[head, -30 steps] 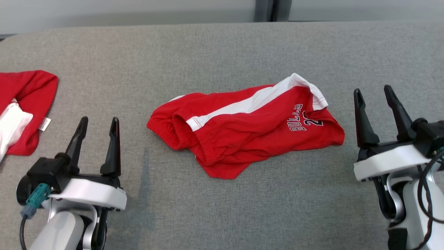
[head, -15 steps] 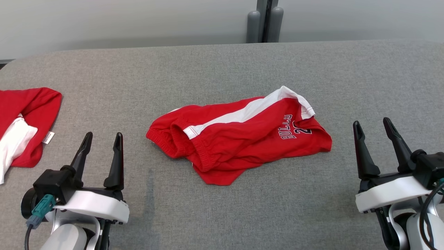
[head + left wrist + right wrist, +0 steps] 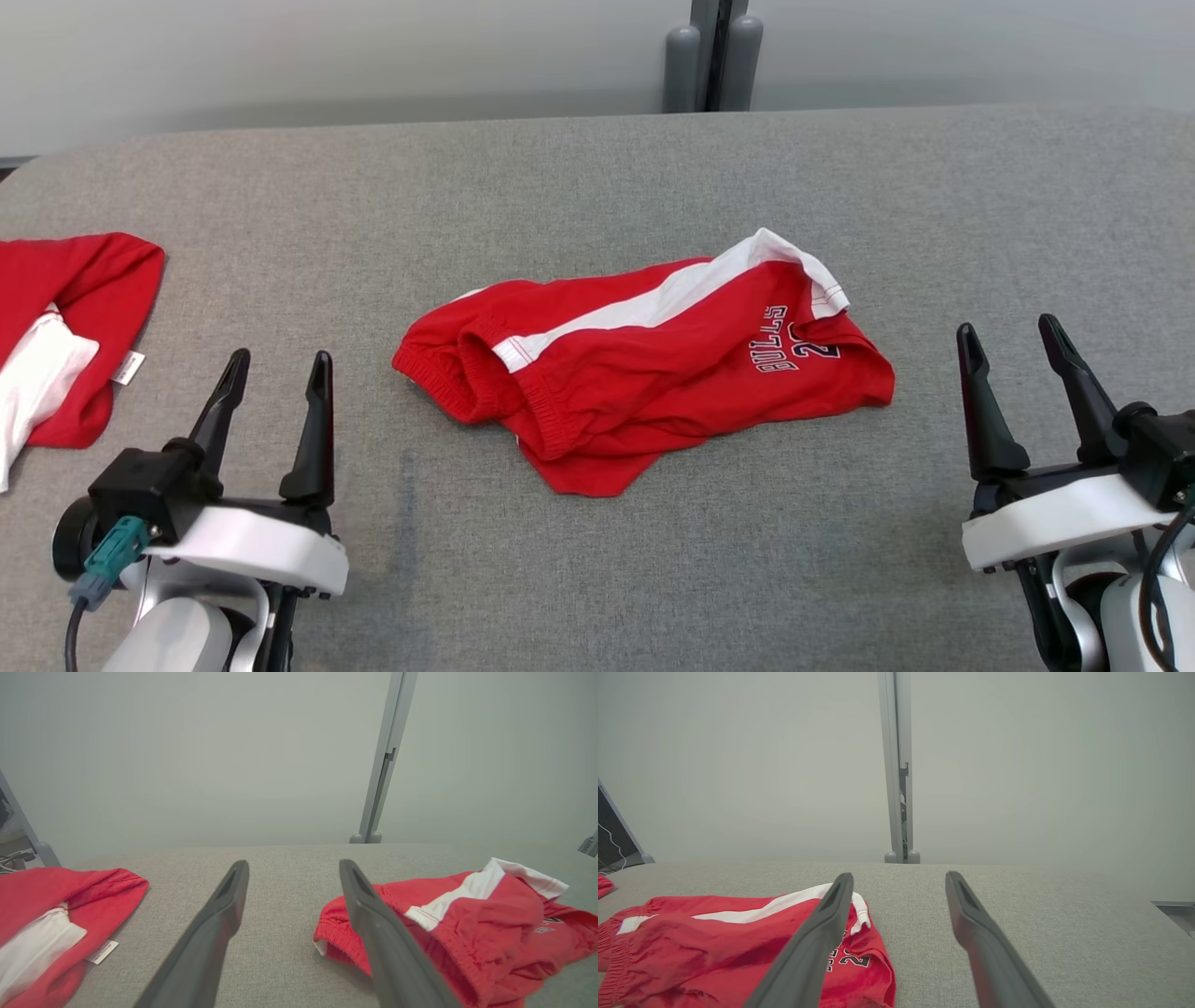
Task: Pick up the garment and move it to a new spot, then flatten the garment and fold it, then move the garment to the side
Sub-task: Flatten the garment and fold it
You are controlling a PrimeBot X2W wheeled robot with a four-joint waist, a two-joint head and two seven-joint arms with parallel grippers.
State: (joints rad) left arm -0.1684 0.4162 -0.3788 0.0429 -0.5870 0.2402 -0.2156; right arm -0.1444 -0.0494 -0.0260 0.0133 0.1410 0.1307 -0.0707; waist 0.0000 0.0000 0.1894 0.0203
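The garment [image 3: 644, 359] is a pair of red shorts with a white side stripe and dark lettering, lying crumpled in the middle of the grey padded table [image 3: 597, 187]. My left gripper [image 3: 278, 362] stands open at the lower left, clear of the shorts. At the lower right my right gripper [image 3: 1008, 329] is open too, a little right of the garment's edge. The left wrist view has the garment [image 3: 467, 924] to the right of the left gripper [image 3: 293, 868]. In the right wrist view the garment [image 3: 714, 947] lies left of the right gripper [image 3: 899, 877].
A second red and white garment [image 3: 56, 327] lies at the table's left edge, also seen as a red garment [image 3: 51, 919] in the left wrist view. A grey wall with a vertical post [image 3: 709, 51] stands behind the table's far edge.
The head camera tilted up, so the whole scene slid down the picture and more of the post came into view. Garment keeps its place on the table; both open grippers are still in the air, the right one a little farther from the garment.
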